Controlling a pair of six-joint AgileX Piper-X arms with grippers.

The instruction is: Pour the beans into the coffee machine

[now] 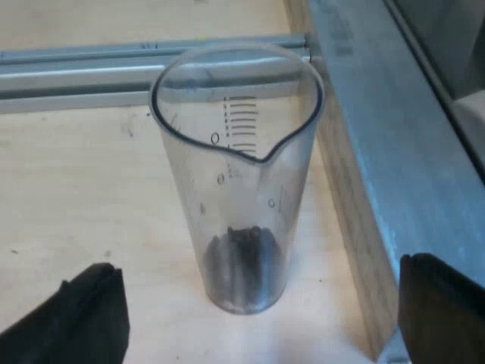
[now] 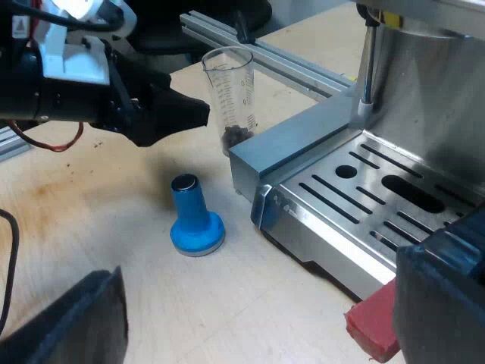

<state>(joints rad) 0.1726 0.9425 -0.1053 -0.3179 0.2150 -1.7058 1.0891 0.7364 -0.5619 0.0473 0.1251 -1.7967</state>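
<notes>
I count one measuring glass [image 1: 239, 189], and it stands upright on the wooden desk [image 1: 76, 197], its pouring lip turned toward my left wrist camera and a printed scale running down its wall. One small dark heap of beans [image 1: 242, 258] lies at its bottom; the rest of the glass is clear. My left tool [image 1: 258, 265] is released: its two black fingers [image 1: 91, 311] are spread wide, one on each side of the glass's base, and neither touches it. The glass sits just beside the grey side of the one espresso machine [image 2: 424, 98], close to the corner of its base, and one aluminium rail [image 1: 76, 68] crosses the desk behind it. From the right wrist, my left arm shows reaching toward the glass, its tip near the glass's wall. One blue tamper [image 2: 195, 220] stands on its broad end on the desk, apart from the glass and near the machine's front corner. The one slotted drip tray [image 2: 364, 197] lies at the machine's front. My right tool [image 2: 261, 265] is also released, its two fingers far apart with nothing between them, and one red end [image 2: 371, 326] shows close by one finger, under the tray's front edge.
</notes>
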